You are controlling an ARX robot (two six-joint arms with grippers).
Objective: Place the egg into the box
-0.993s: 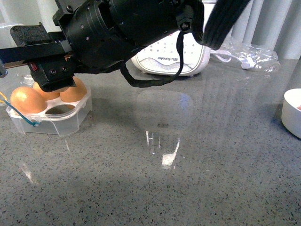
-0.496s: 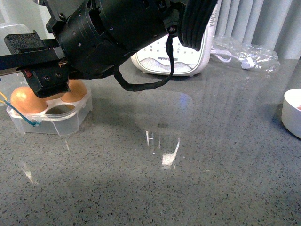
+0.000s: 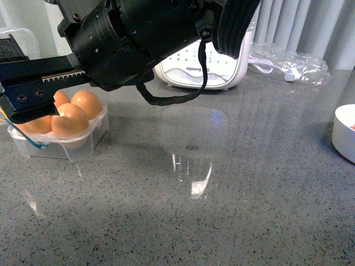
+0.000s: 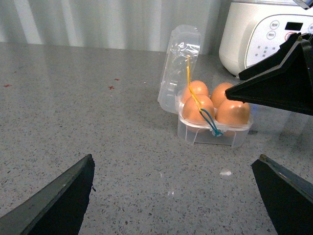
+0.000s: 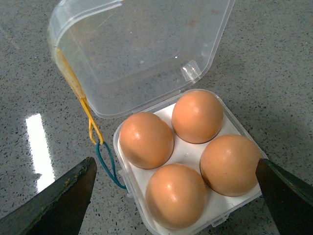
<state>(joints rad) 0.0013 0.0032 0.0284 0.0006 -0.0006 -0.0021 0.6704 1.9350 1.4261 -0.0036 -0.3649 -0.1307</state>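
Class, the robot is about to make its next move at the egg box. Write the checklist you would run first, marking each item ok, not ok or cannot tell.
1. Every hollow of the box filled: ok, four eggs sit in it.
2. Right gripper empty and open above the eggs: ok.
3. Left gripper open, apart from the box: ok.
4. Lid shut: not ok, it stands open.
5. Elastic loop outside the rim: ok.
6. Shells uncracked: cannot tell for the undersides.
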